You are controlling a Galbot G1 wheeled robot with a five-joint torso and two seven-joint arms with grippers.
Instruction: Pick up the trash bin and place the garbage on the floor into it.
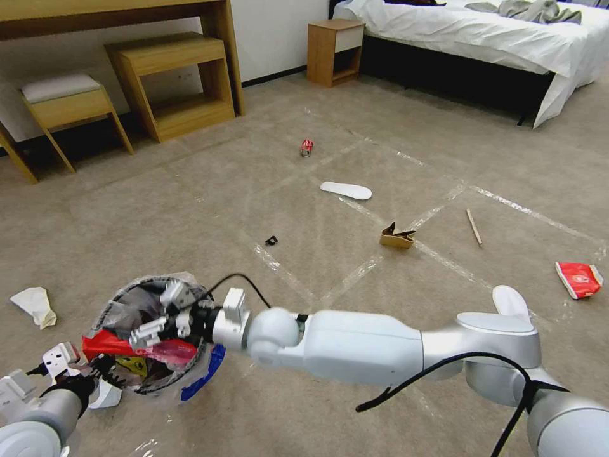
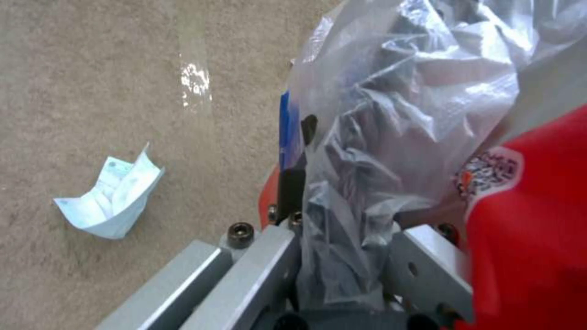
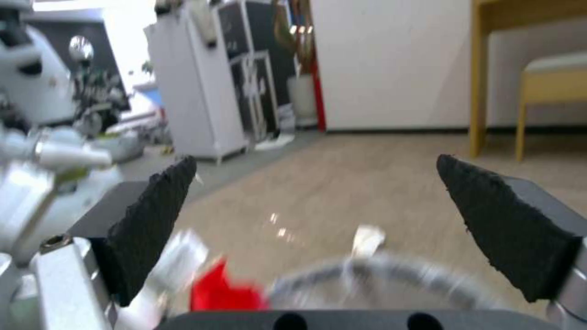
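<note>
Trash bin (image 1: 190,374) rim partly hidden under right arm (image 1: 355,346); small black bit (image 1: 271,240) beyond the bin too small to identify; bin rim (image 3: 391,275) blurred in right wrist view.

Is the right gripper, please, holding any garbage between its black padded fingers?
No, the right gripper is open above the dark plastic-lined trash bin, with bare carpet between its fingers.

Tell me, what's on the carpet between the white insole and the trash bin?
In the head view, a small black bit lies between the white insole and the trash bin.
</note>
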